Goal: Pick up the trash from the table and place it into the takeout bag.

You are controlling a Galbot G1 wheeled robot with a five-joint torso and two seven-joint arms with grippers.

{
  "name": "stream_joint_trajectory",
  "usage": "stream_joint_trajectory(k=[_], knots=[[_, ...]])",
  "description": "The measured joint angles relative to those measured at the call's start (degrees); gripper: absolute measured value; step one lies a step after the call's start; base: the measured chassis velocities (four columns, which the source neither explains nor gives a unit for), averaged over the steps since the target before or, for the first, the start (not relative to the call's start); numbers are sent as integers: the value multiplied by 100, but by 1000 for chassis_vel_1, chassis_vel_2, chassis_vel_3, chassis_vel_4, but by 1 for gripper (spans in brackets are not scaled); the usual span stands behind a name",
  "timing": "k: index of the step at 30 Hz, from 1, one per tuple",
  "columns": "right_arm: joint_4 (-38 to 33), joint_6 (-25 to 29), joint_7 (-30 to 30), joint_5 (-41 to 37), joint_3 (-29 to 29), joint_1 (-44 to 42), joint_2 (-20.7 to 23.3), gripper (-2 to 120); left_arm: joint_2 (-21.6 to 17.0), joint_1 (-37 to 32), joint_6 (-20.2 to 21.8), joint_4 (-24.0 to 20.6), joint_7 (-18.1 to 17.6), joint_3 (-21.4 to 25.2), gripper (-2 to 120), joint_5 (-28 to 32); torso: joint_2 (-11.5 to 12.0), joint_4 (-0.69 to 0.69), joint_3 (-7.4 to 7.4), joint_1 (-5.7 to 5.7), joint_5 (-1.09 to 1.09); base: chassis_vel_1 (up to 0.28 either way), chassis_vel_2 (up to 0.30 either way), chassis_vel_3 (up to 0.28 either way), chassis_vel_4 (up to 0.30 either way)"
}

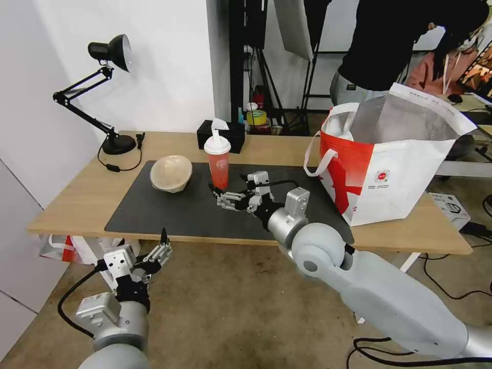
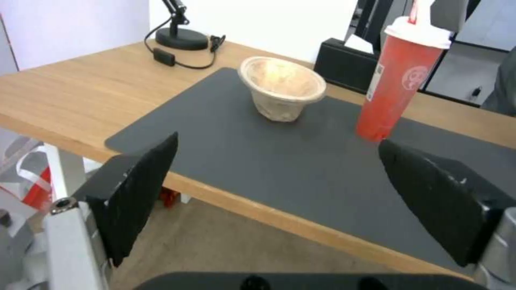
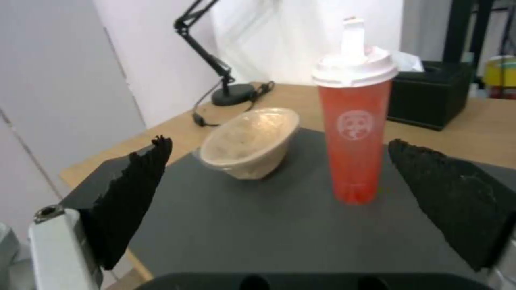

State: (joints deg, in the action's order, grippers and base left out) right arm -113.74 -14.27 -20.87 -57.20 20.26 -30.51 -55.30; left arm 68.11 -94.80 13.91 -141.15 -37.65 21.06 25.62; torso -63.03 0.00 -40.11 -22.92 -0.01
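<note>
I have the right tool (image 1: 217, 195) out over the dark grey mat (image 1: 184, 215), near the middle of the table (image 1: 77, 200), with its two black fingers (image 3: 134, 201) spread wide and nothing between them. It sits just in front of the red drink cup (image 1: 219, 163), which stands upright on the mat with its white domed lid (image 1: 217, 145) on and a white straw poking up; in the right wrist view the cup lies in the gap between the fingers but farther out, not touched. The beige bowl (image 1: 171, 173) stands upright on the mat, beside the cup toward the table's left end, its opening facing up. My left tool (image 1: 160, 249) is held higher than the table top, just off its near edge, by the left corner, over the floor; its fingers (image 2: 140, 193) are also spread apart and hold nothing. The takeout bag (image 1: 389, 164) stands open at the table's right end, its silver foil lining showing and one white strap handle (image 1: 318, 159) drooping over the red panel. A black tissue box (image 1: 221, 134) sits at the far edge just behind the cup, and a black desk lamp (image 1: 110, 92) stands near the far left corner. A small red-and-white plastic bag (image 1: 64, 248) lies on the floor under the left end of the table.
</note>
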Motion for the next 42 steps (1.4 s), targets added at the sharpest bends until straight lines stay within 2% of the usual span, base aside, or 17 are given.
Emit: stream_joint_trajectory(k=[10, 18, 29, 39, 42], knots=[[448, -43, -132, -23, 4, 253, -139, 100, 23, 44, 20, 42, -15, -17, 100, 23, 0, 0, 0, 0, 0, 0, 0, 0, 0], [968, -151, -48, 126, 55, 504, -549, 100, -35, 56, 61, 48, -51, 4, 100, 102, 0, 0, 0, 0, 1, 0, 0, 0, 0], [1522, -284, -42, 218, 182, 852, -839, 100, -144, 57, 91, 40, -91, 23, 100, 172, 0, 0, 0, 0, 0, 0, 0, 0, 0], [2091, -254, 118, 395, 164, 933, -1104, 100, -192, 84, 111, 35, -100, 5, 100, 210, 0, 0, 0, 0, 0, 0, 0, 0, 0], [2405, -205, 149, 507, 130, 948, -1306, 100, -196, 101, 119, 56, -101, -4, 100, 221, 0, 0, 0, 0, 0, 0, 0, 0, 0]])
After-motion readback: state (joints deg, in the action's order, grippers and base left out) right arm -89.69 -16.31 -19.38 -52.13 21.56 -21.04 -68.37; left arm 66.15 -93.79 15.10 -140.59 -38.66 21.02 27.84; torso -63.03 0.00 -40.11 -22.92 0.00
